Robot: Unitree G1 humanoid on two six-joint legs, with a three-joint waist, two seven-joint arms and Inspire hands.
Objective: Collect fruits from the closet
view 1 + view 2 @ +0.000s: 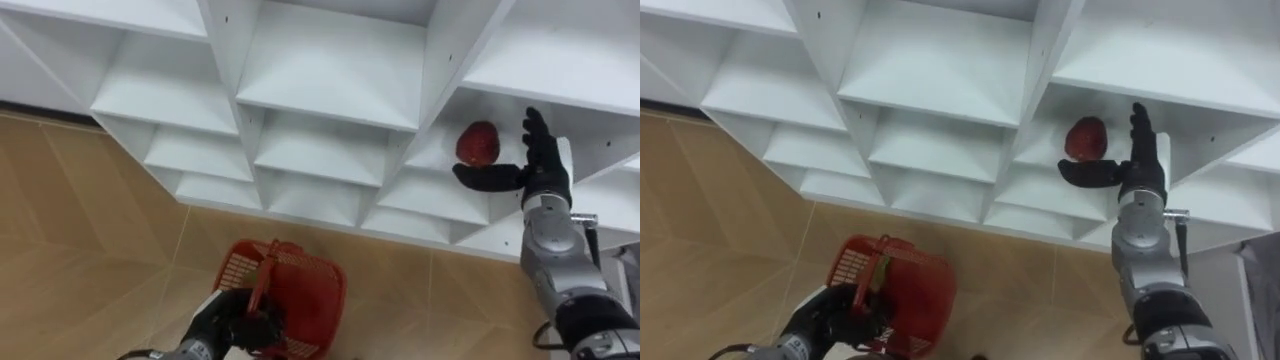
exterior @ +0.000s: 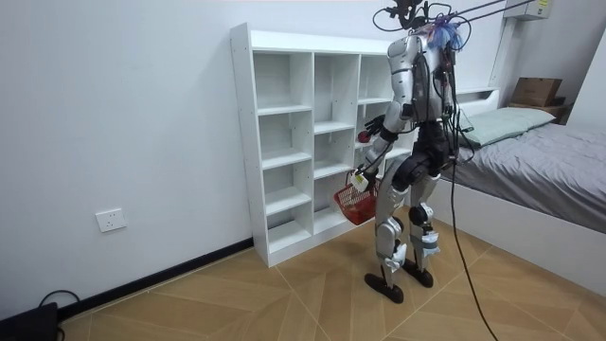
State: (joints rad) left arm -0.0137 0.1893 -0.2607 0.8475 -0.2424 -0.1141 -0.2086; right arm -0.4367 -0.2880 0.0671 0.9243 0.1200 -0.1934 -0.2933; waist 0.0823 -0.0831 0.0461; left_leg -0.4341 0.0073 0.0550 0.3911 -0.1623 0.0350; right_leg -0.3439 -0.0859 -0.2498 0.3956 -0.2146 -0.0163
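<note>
fruit (image 1: pixel 478 142) in a right-side closet (image 1: pixel 335 75) compartment, right hand (image 1: pixel 546 165) just right of it, basket (image 1: pixel 308 292) lower left

Matt white closet (image 1: pixel 330 75); red basket (image 1: pixel 318 292) seemingly plastic mesh.

A white closet (image 2: pixel 284 142) of open cubbies stands against a plain white wall (image 2: pixel 114 114) at centre; wood-patterned floor (image 2: pixel 284 303) below, grey bed (image 2: pixel 549 180) at right.

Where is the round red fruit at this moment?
The round red fruit is at the left eye view's right side, in a compartment of the white shelf unit, just left of the robot's open right hand.
</note>
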